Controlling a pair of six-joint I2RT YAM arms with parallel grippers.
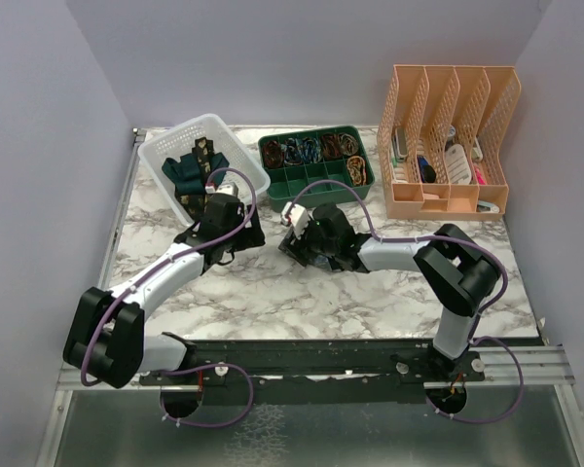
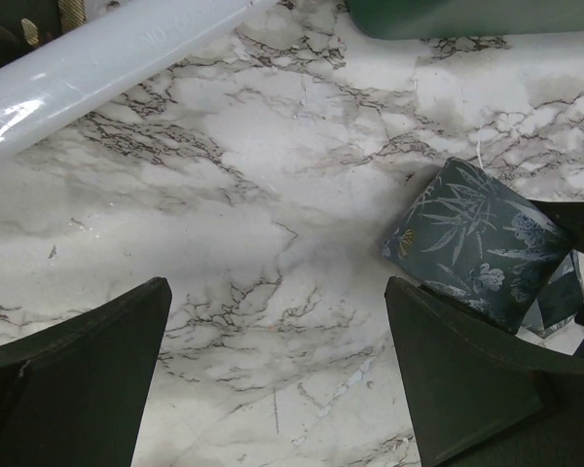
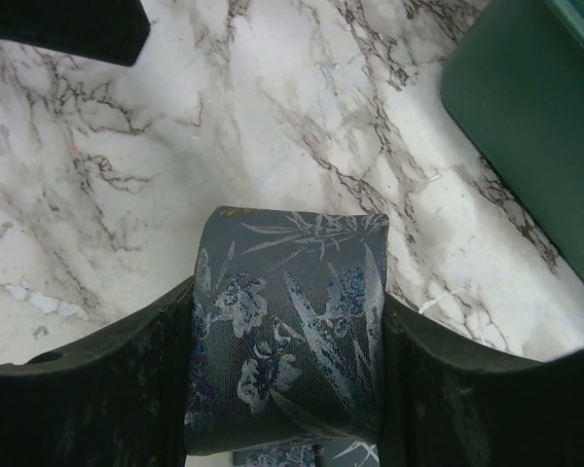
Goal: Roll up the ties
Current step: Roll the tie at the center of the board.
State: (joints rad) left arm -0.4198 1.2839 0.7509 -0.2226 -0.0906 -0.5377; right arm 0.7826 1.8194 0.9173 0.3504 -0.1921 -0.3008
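My right gripper [image 3: 285,297] is clamped on both flanks of the rolled blue-grey tie [image 3: 287,341] sitting on the marble table [image 3: 127,175], a grip only its own wrist view shows me and the top view hides, while my left gripper [image 2: 277,292] gapes wide just beside the roll.

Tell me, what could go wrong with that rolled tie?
The roll sits in the right pincer; a hard squeeze may flatten it, a weak one may let it spring open. Its loose end could unwind when lifted. The tray lies close and might get bumped.
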